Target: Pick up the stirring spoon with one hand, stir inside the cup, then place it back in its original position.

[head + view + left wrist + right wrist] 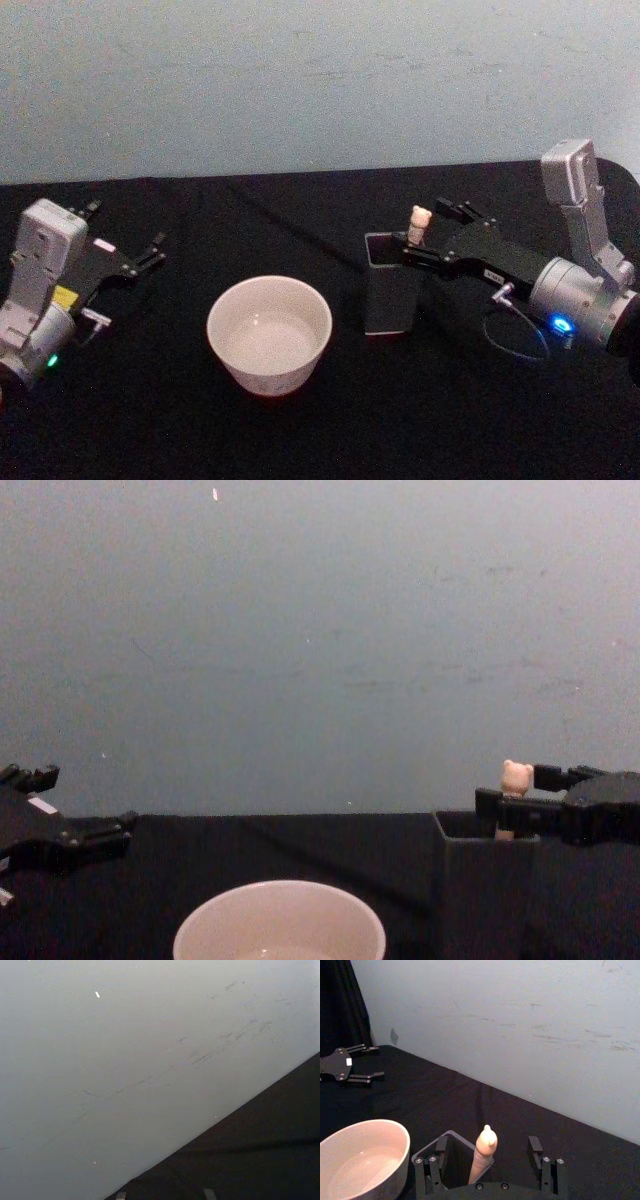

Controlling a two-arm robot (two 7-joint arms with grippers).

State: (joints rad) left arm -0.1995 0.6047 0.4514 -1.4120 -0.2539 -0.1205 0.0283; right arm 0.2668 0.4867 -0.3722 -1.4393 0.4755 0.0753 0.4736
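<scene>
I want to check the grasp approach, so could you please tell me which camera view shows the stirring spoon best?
The right wrist view: the stirring spoon stands large in the dark grey holder, between the fingers of the open right hand. The head and chest views show just its bear-head knob, small.

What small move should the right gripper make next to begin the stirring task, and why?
Probably close the right gripper on the handle of the stirring spoon: its open fingers flank the handle, which stands in the dark holder, ungrasped. The cup sits left of it; the left gripper lies parked farther left.
</scene>
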